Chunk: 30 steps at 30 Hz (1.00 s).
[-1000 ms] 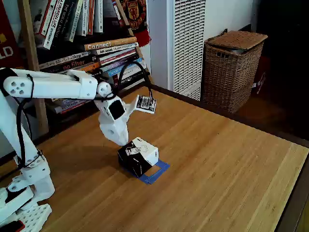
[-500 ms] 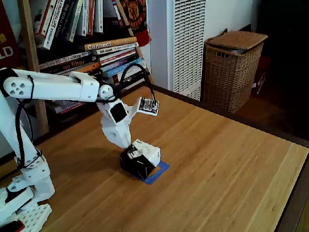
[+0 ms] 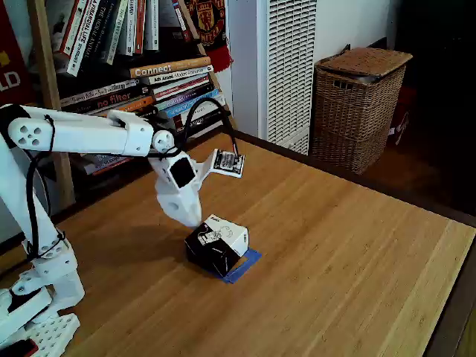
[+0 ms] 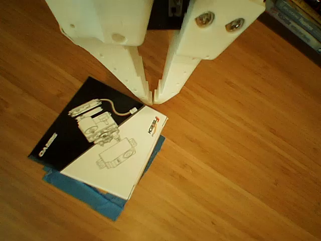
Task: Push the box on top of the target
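The box [image 3: 217, 244], black with a white printed top, sits in the middle of the wooden table. It covers most of the target [image 3: 243, 265], a blue tape square that peeks out at the box's near-right side. My gripper [image 3: 195, 222] points down at the box's far-left edge, fingers shut with nothing between them. In the other view the gripper [image 4: 152, 97] has its white fingertips pressed together, right at the top corner of the box [image 4: 100, 145]. There the target [image 4: 83, 193] shows as blue strips along the box's lower and right edges.
A bookshelf [image 3: 126, 67] stands behind the arm, a white slatted unit [image 3: 286, 67] and a wicker basket [image 3: 358, 104] beyond the table's far edge. A small camera board is mounted on the wrist. Bare table [image 3: 349, 260] stretches to the right, ending at a dark edge.
The gripper has moved slightly right and down the picture, nudging the box a little further over the blue tape. The fingers stay shut.
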{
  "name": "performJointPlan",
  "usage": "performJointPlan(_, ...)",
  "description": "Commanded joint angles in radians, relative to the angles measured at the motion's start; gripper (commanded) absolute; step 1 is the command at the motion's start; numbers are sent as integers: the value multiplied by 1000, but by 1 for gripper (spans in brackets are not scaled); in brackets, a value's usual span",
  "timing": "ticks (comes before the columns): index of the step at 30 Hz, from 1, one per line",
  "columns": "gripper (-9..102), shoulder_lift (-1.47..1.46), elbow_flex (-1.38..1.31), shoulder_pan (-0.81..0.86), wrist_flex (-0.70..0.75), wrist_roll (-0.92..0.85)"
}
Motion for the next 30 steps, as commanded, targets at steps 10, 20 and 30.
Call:
performJointPlan(10,0,14,-55,-2,-25,-12)
performJointPlan(20,0,5,-58,31,-54,-29)
performJointPlan(30,0,8,-55,34,-57,-32)
